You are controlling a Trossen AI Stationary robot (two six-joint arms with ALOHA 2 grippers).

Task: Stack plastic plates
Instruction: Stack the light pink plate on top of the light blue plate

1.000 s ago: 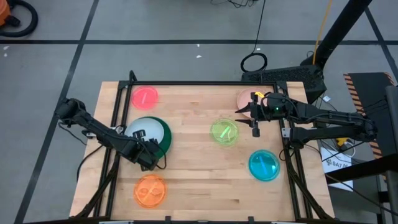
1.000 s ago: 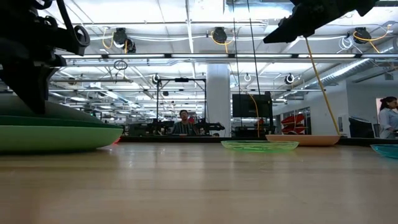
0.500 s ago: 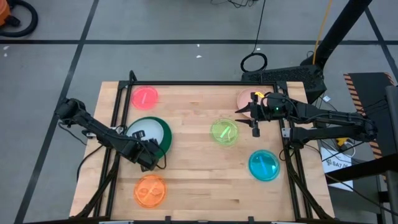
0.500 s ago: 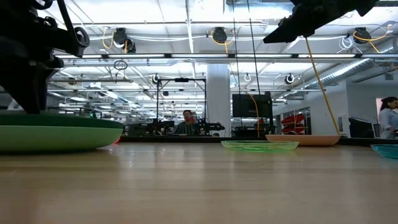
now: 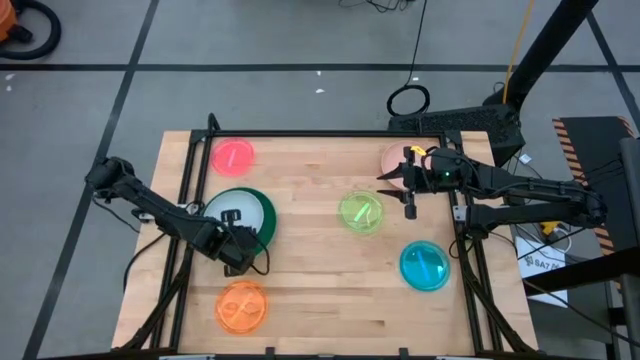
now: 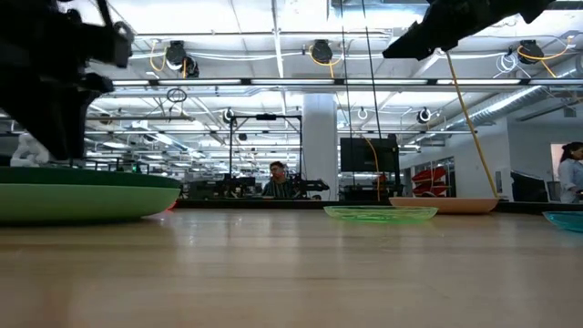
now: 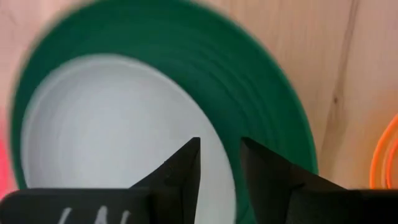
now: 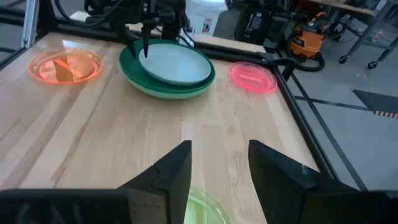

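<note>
A stack stands at the table's left. The light green plate [image 6: 82, 202] is at the bottom, the dark green plate [image 5: 264, 212] lies in it, and the pale blue plate [image 5: 235, 208] lies in the dark green one. My left gripper [image 7: 219, 155] is open narrowly just over the stack's near side, one finger over the pale plate [image 7: 112, 124] and one over the dark green rim [image 7: 273, 118]. My right gripper [image 5: 398, 192] hangs open above the table between the salmon plate [image 5: 390, 155] and the lime plate [image 5: 360, 212].
Single plates lie on the wood: red-pink [image 5: 233, 155] at far left, orange [image 5: 241, 306] at near left, blue [image 5: 425, 265] at near right. Bare wood spreads across the middle of the table [image 5: 310, 270]. A black frame rail [image 5: 320, 132] runs along the far edge.
In the low view the pale blue plate, tilted up a second ago, has settled in the dark green plate. My left gripper has risen a little over the stack.
</note>
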